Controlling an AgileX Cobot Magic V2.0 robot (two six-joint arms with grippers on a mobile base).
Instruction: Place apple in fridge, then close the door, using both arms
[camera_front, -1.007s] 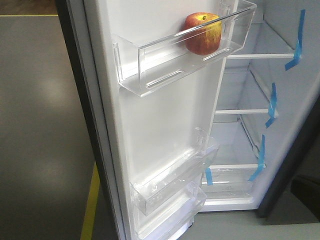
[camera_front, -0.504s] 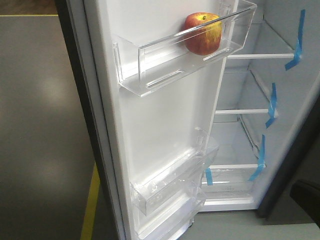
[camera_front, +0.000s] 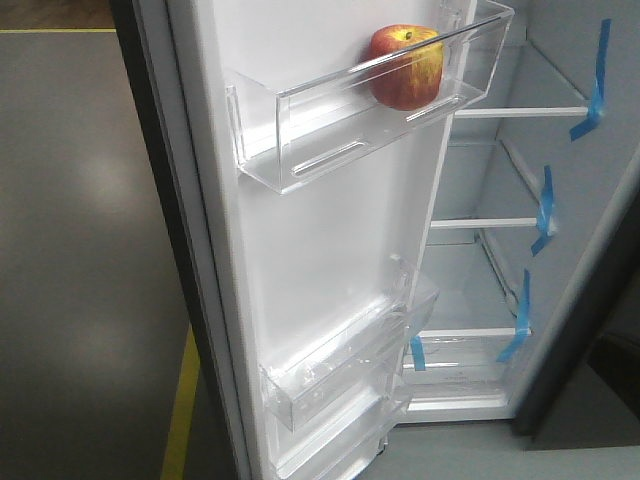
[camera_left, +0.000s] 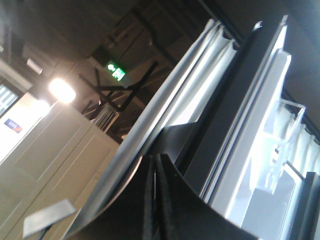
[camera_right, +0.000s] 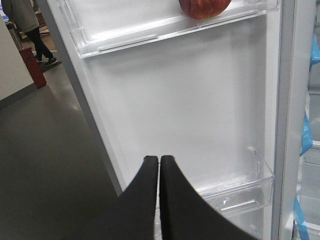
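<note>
Up in the clear top bin (camera_front: 300, 130) of the open door (camera_front: 330, 250), the apple (camera_front: 406, 68) sits at the end nearest the fridge (camera_front: 610, 230) cabinet, its red skin with a yellow patch showing through the plastic and its stem end pointing up. Nothing is holding it. Two more clear bins (camera_front: 330, 380) hang low on the door's white lining, one just above the other.

Beyond the door's edge the cabinet stands open, with white walls, glass shelves (camera_front: 520, 112) and blue tape strips (camera_front: 597, 80) stuck to the shelf fronts on the right-hand side.

Seen from the right wrist camera, the right gripper (camera_right: 159, 159) hangs in front of the door's bare white face, below the bin that carries the apple (camera_right: 204, 7) and above a lower bin (camera_right: 240, 192). Its black fingers (camera_right: 145, 185) are pressed together with nothing between them. The left gripper (camera_left: 155, 157) sits by the door's dark grey outer edge (camera_left: 235, 110), its fingers (camera_left: 172, 200) also pressed flat against each other and empty; whether it touches the door cannot be told.

Around the fridge lies a grey floor (camera_front: 80, 250) marked by a yellow line (camera_front: 180, 410). A person (camera_right: 25, 20) walks in the far background beside a red stand (camera_right: 33, 67), and a green exit sign (camera_left: 118, 73) and a bright lamp (camera_left: 61, 90) hang from the dark ceiling.
</note>
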